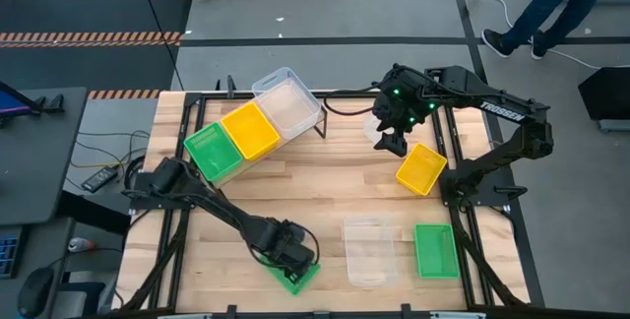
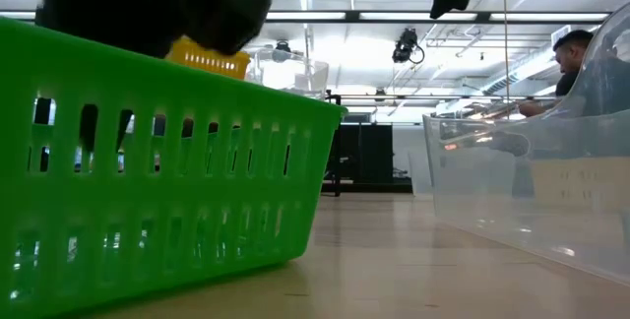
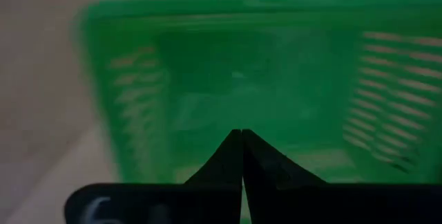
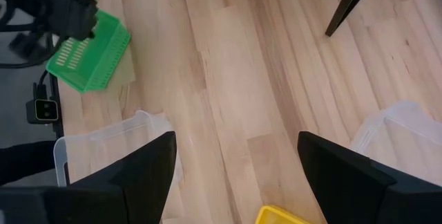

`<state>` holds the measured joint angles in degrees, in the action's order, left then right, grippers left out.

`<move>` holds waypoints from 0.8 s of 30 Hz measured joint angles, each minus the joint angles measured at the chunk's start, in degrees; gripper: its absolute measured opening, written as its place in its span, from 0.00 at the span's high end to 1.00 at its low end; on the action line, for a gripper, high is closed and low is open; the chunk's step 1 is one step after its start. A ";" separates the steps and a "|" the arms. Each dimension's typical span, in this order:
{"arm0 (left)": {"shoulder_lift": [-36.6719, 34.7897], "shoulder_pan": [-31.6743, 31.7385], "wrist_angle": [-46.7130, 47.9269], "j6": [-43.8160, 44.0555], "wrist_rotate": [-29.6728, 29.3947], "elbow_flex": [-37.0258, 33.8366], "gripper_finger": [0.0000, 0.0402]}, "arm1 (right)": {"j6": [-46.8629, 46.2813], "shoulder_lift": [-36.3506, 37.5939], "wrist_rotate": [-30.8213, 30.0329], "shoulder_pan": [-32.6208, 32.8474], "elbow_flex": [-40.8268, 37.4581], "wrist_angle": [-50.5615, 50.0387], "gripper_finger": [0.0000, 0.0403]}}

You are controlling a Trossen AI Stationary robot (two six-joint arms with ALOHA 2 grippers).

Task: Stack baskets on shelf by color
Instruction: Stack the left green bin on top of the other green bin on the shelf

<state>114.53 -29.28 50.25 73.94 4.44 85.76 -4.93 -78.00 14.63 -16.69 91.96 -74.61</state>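
At the bench's near edge, left gripper (image 1: 292,260) shut, empty, over green basket (image 1: 298,278); right gripper (image 1: 392,142), released, hangs beside yellow basket (image 1: 421,168). Arm reads "TROSSEN".

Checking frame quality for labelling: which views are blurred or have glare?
Left wrist view: the bright green slotted plastic basket is soft, out of focus. Low view: ceiling strip lights glare, reflecting in the clear translucent plastic bin. High and right wrist views: sharp, evenly lit.
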 joint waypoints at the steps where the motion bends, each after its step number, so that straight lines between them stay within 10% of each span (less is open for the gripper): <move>1: 0.15 0.00 1.82 0.43 -0.73 0.00 0.99 | 0.00 0.00 0.00 0.00 0.00 0.00 0.24; 18: 0.32 0.20 34.99 -0.26 -10.63 0.02 0.98 | 0.17 0.00 -0.02 0.00 0.00 -0.11 0.24; 24: -2.99 1.09 32.47 -0.04 -10.31 2.23 0.98 | 0.00 0.00 -0.02 0.00 0.00 -0.11 0.24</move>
<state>111.53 -28.18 82.72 73.90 -5.87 87.98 -4.93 -78.00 14.61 -16.69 91.96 -74.72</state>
